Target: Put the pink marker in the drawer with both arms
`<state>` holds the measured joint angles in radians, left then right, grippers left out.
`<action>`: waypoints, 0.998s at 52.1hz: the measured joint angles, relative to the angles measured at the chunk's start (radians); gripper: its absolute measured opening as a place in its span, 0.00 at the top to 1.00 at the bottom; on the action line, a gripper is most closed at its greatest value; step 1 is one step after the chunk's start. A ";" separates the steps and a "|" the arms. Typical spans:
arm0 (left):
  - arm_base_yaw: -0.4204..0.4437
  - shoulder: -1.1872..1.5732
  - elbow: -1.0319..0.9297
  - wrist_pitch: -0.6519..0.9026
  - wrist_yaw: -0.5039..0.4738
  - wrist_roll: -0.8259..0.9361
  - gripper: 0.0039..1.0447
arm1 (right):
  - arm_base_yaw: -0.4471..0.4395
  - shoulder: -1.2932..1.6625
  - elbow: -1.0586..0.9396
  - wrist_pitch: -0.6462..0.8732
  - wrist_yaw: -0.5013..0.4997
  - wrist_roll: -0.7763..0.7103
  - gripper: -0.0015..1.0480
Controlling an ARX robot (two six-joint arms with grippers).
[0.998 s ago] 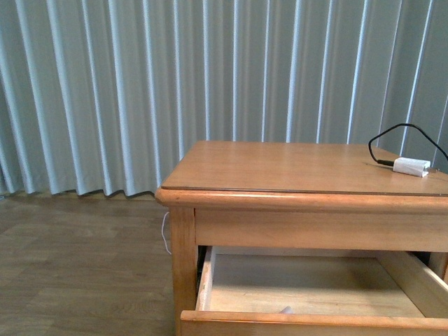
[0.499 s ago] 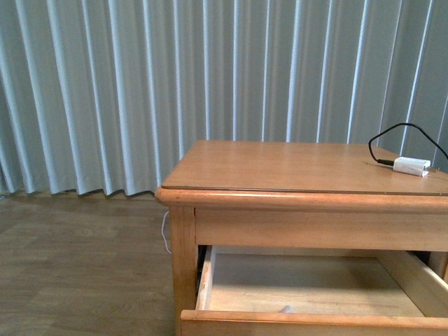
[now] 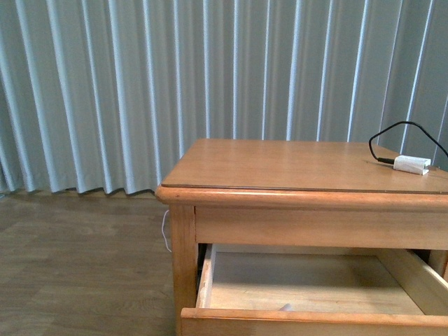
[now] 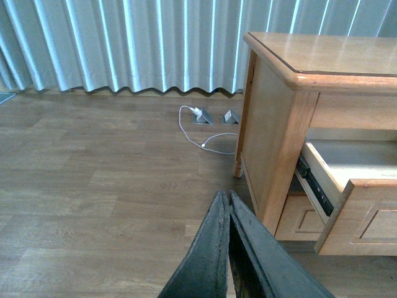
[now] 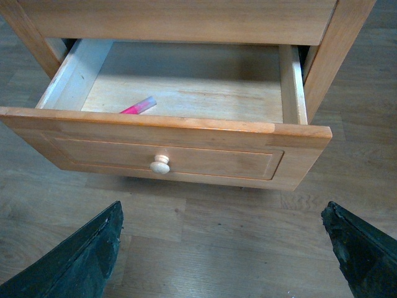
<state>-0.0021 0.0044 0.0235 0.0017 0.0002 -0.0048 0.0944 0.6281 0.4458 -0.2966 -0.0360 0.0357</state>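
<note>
The pink marker (image 5: 139, 106) lies inside the open drawer (image 5: 186, 155), near its front panel; only its pale tip (image 3: 285, 307) peeks over the panel in the front view. The drawer (image 3: 315, 322) is pulled out of the wooden nightstand (image 3: 301, 168). My right gripper (image 5: 224, 239) is open, fingers wide apart, hovering over the floor in front of the drawer's round knob (image 5: 159, 164). Over the floor to one side of the nightstand (image 4: 279, 124), my left gripper (image 4: 228, 197) is shut with nothing in it. Neither arm shows in the front view.
A white plug (image 3: 411, 165) with a black cable lies on the nightstand top at the right. A white cord (image 4: 201, 133) and floor sockets sit by the curtain (image 3: 140, 91). Wood floor surrounds the nightstand.
</note>
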 joint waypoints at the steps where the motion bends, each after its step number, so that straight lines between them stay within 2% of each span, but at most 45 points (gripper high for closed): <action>1: 0.000 0.000 0.000 0.000 0.000 0.000 0.96 | 0.000 0.000 0.000 0.000 0.000 0.000 0.09; 3: 0.000 0.000 0.000 0.000 0.000 0.000 0.91 | 0.013 -0.008 -0.012 0.036 0.046 -0.011 0.09; 5: 0.000 0.000 0.000 0.000 0.000 0.000 0.84 | 0.032 -0.014 -0.045 0.127 0.141 -0.042 0.09; 8: 0.000 0.000 0.000 0.000 0.000 0.000 0.75 | 0.036 -0.001 -0.067 0.189 0.187 -0.073 0.09; 19: 0.000 0.000 0.000 0.000 0.000 0.000 0.39 | 0.001 0.240 -0.143 0.359 0.125 -0.131 0.09; 29: 0.000 0.000 0.000 0.000 0.000 0.000 0.05 | -0.002 0.618 -0.167 0.737 0.117 -0.148 0.09; 32: 0.000 0.000 0.000 0.000 0.000 0.001 0.06 | -0.014 0.774 -0.150 0.884 0.111 -0.149 0.09; 34: 0.000 0.000 0.000 0.000 0.000 0.001 0.06 | -0.019 0.844 -0.129 0.928 0.106 -0.146 0.09; 41: 0.000 0.000 0.000 0.000 0.000 0.001 0.06 | -0.024 1.022 -0.051 1.014 0.084 -0.134 0.09; 52: 0.000 0.000 0.000 0.000 0.000 0.001 0.06 | -0.023 1.213 0.084 1.057 0.095 -0.089 0.09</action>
<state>-0.0021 0.0044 0.0235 0.0013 0.0002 -0.0040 0.0719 1.8408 0.5301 0.7605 0.0586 -0.0528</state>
